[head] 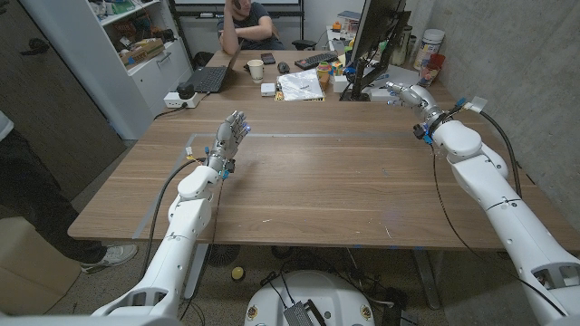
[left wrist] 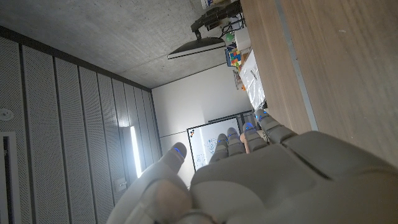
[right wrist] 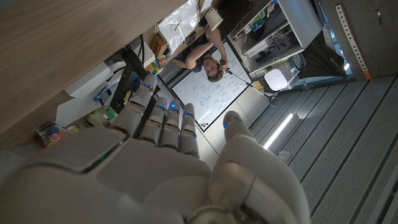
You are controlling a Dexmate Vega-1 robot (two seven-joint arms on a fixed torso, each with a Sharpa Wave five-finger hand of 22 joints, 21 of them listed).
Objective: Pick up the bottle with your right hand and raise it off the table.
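Both are holding nothing: the left robot hand [head: 233, 132] is standing over the table [head: 326, 186], fingers apart; the right robot hand [head: 405, 93] is reaching out at the far edge.

Behind the wooden table [head: 317, 181]: seated person in dark shirt [head: 246, 23], open black laptop [head: 210, 77], white paper cup [head: 256, 70], black keyboard [head: 314, 61], clear bag of white papers [head: 301, 85], black monitor [head: 376, 32].

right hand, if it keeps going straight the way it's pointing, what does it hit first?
Probably the black monitor's stand and the cables at its base: the right hand points up-left along the wooden table toward it. Depth is unclear.
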